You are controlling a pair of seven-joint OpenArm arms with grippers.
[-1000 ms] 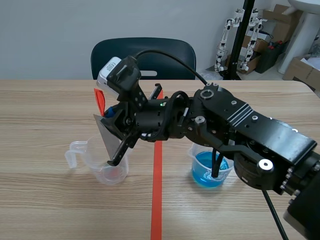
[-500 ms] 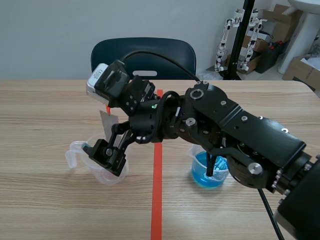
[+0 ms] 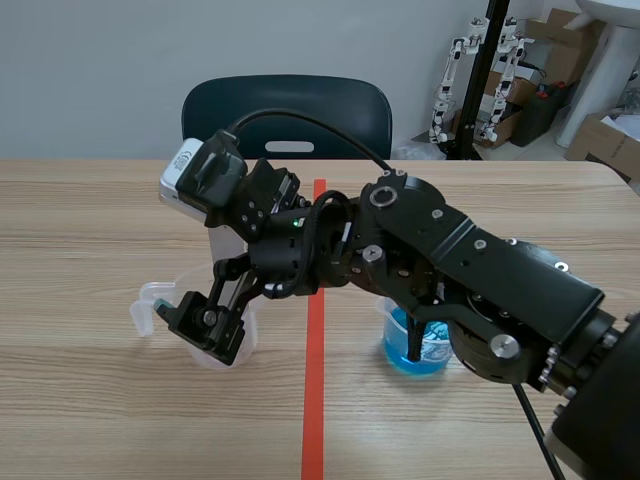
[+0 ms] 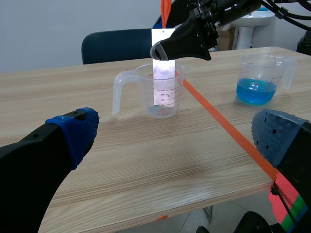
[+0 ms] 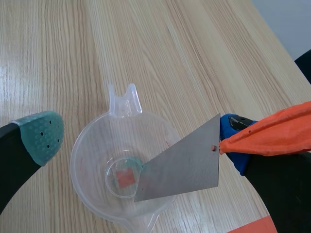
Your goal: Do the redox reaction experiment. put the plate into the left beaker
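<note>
Over on the left, our left hand (image 4: pixel 175 138) hangs low over the surface (image 4: pixel 146 165), fingers apart and empty. Ahead stands the left beaker (image 4: pixel 141 92). The plate (image 4: pixel 164 85) is upright inside, long axis vertical. Our right hand (image 5: pixel 138 141) is much nearer, spread across the rim and gripping nothing. We can't read the red graduations.

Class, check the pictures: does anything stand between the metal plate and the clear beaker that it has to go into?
Nothing visible does. The plate has its lower end already inside the open mouth of the beaker, and no lid or other object lies across that mouth. The right gripper stands open above the beaker.
</note>
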